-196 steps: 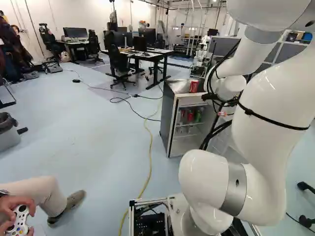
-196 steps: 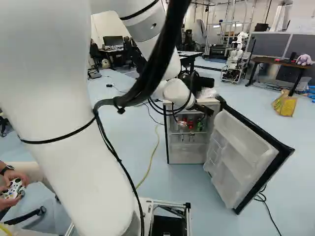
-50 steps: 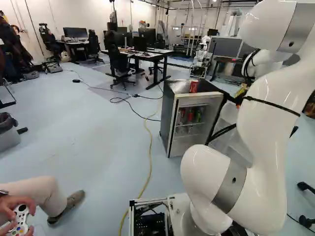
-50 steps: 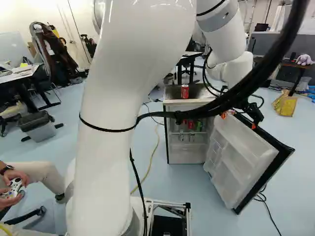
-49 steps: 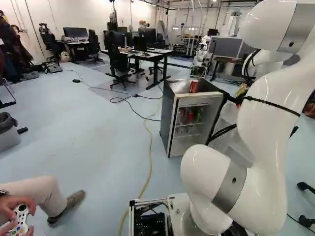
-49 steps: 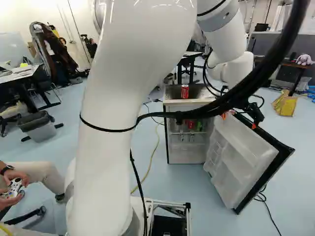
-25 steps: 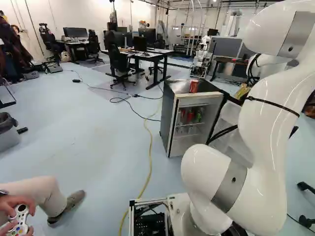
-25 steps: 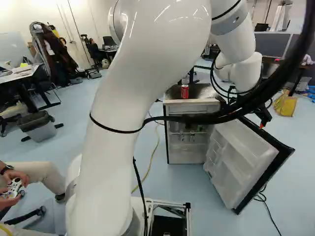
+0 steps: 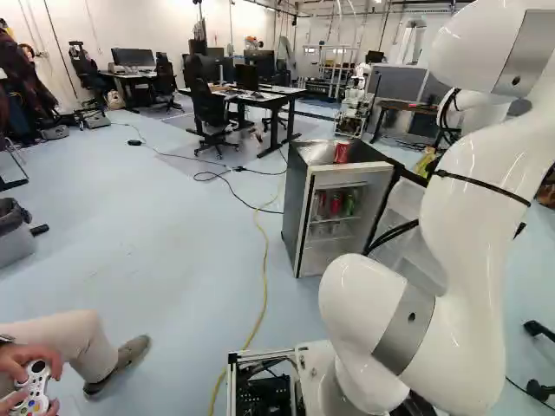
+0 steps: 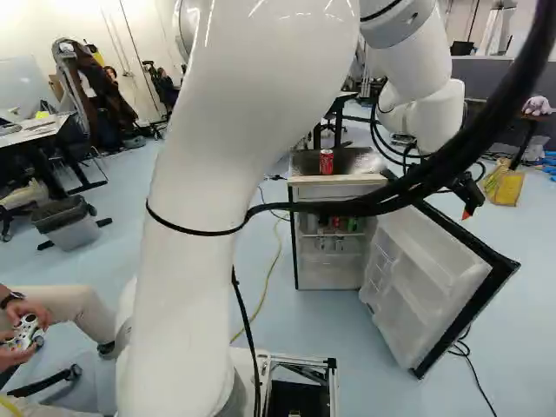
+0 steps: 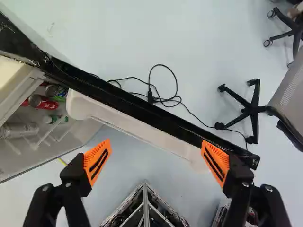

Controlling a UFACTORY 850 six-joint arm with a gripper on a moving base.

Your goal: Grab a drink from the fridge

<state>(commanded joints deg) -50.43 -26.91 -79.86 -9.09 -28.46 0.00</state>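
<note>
Over the top edge of the swung-out fridge door (image 10: 426,282) hangs my gripper (image 10: 469,201), partly behind cables in the right base view. In the wrist view the gripper (image 11: 156,152) stands wide open with nothing between its pads; the door's black edge (image 11: 142,109) runs slantwise below and ahead of it. The small fridge (image 9: 297,208) is open. Red and green cans stand on its upper shelf, among them a red can (image 9: 336,205); in the wrist view a red can (image 11: 45,102) shows beyond one finger. Another red can (image 10: 326,162) stands upright on the fridge top.
A cable (image 11: 163,100) lies on the floor beyond the door, near an office chair (image 11: 253,111). A yellow cable (image 9: 264,269) runs along the floor left of the fridge. Desks and another robot (image 9: 354,104) stand farther back.
Since the oldest frames my arm has swung right, carrying the gripper from the fridge's front to over the door; over the last second it shifted farther right. Base, fridge and cans have stayed put.
</note>
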